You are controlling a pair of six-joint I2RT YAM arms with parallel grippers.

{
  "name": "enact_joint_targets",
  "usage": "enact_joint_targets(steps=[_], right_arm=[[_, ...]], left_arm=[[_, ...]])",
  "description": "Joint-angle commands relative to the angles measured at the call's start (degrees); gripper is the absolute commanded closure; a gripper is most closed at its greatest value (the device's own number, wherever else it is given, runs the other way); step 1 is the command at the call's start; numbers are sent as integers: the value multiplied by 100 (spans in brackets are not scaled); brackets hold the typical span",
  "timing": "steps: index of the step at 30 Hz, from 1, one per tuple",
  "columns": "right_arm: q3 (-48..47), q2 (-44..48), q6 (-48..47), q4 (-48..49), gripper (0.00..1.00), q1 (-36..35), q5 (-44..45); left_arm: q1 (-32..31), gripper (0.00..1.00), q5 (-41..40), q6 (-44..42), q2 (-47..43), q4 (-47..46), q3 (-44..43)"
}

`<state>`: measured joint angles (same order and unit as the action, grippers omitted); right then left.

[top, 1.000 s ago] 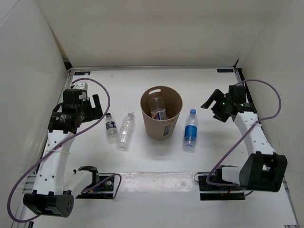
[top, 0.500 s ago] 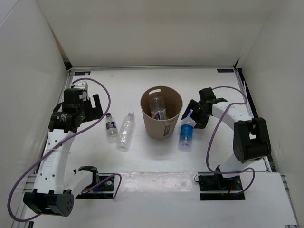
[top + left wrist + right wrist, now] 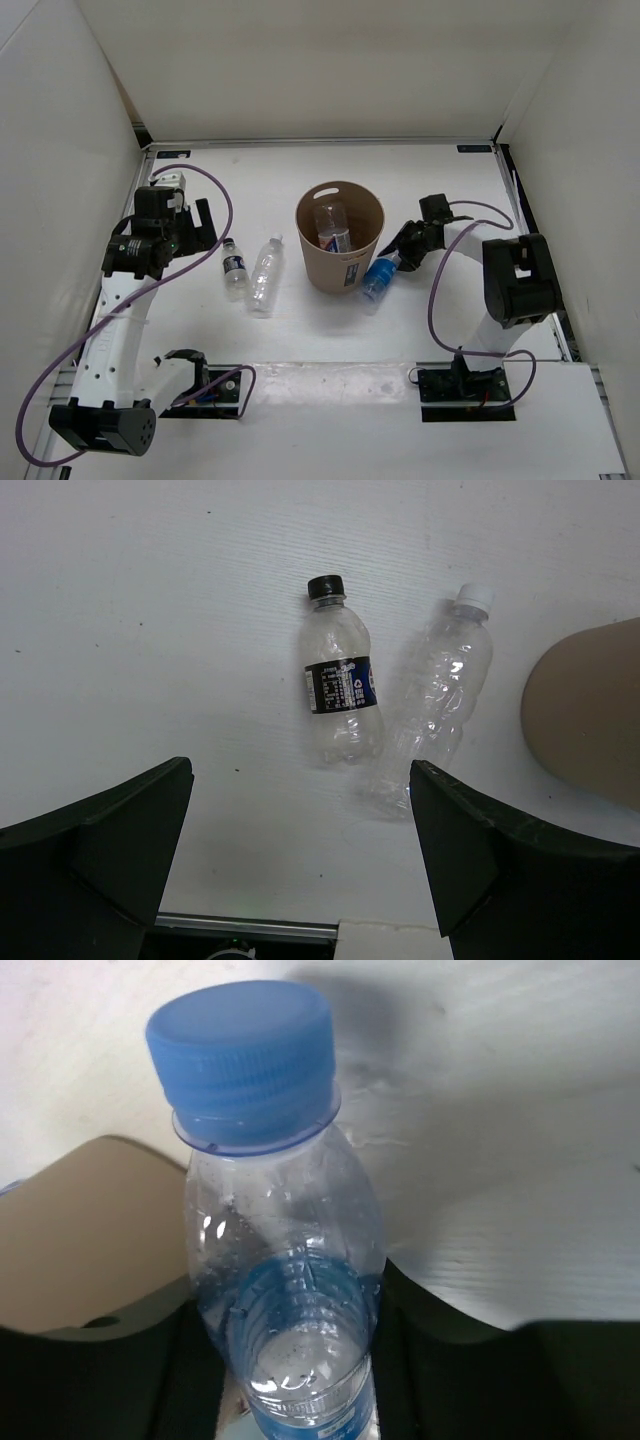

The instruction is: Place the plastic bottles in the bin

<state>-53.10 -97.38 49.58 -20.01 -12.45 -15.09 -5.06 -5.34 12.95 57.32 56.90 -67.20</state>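
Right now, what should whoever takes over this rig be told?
Left gripper: open, holding nothing.
Right gripper: shut on the blue-capped blue-labelled clear plastic bottle, beside the tan-brown round cardboard bin.
Done: one clear plastic bottle lies in the bin.
To do: drop the held bottle in, then the dark-labelled black-capped bottle and the plain clear white-capped bottle, both lying left of the bin.

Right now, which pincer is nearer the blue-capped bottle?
Right. The right pincer is shut on the blue-capped bottle beside the bin; the left pincer hangs open on the bin's other side.
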Motion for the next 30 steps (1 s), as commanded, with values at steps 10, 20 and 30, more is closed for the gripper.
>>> enact_joint_targets(steps=[10, 20, 30], right_arm=[[381, 1280, 263, -499, 70, 218, 424], [-464, 4655, 78, -2156, 75, -697, 4283], [-1957, 5054, -1810, -841, 78, -1812, 5430]], left_arm=[[5, 0, 33, 15, -89, 14, -100], [5, 0, 25, 15, -133, 14, -109], [5, 0, 42, 15, -151, -4, -109]])
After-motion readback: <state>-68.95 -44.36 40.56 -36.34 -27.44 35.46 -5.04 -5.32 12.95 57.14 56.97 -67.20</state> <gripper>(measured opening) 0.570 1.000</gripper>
